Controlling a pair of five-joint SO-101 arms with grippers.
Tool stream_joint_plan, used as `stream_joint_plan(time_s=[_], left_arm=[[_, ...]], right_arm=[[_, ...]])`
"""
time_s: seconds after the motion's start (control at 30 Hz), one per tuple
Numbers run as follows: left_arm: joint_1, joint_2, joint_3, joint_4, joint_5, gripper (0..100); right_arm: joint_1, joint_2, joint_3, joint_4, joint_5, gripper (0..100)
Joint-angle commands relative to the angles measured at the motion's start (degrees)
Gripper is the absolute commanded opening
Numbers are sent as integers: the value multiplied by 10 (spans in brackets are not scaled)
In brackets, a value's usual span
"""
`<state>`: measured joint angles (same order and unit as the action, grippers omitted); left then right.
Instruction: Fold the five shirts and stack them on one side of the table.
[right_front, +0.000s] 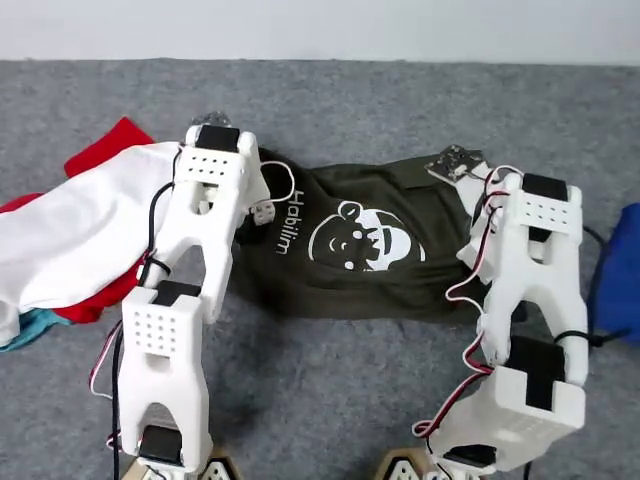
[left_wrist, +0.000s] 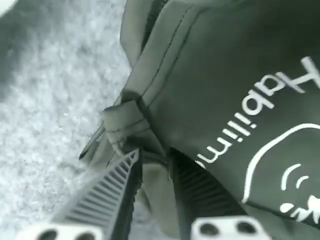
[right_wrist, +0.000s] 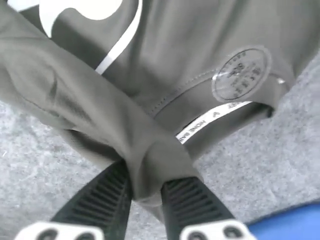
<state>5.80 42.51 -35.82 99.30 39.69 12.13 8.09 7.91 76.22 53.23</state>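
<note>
Early days: left tool (left_wrist: 154, 155) and right tool (right_wrist: 146, 176) each pinch the green shirt (right_front: 350, 275), centre frame; left-edge pile (right_front: 75, 235) lies unfolded.

The olive-green shirt (right_front: 400, 290) carries a white cartoon print and white lettering. The white shirt (right_front: 70, 230), red shirt (right_front: 115, 140), teal shirt (right_front: 25, 335) and blue shirt (right_front: 618, 270) are plain. The table (right_front: 330, 100) is mottled grey
</note>
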Motion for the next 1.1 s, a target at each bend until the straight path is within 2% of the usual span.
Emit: stream_joint_plan(time_s=[0.0,0.37,0.47,0.67,0.9,0.97,1.07], left_arm=[[1,0,-23,14,-8,84],[2,75,-23,13,-11,77],[4,75,-25,13,-20,7],[2,73,-25,13,-35,12],[4,-40,-22,14,-40,11],[9,-84,-21,14,-81,11],[11,-145,-22,13,-179,11]], right_arm=[[-7,-4,-38,-3,8,11],[-3,-5,-48,-2,7,11],[-3,-5,-48,-2,5,11],[-3,-8,-48,-2,5,11],[7,-11,-85,54,4,11],[4,-13,-113,91,3,11],[4,-32,-159,131,-32,11]])
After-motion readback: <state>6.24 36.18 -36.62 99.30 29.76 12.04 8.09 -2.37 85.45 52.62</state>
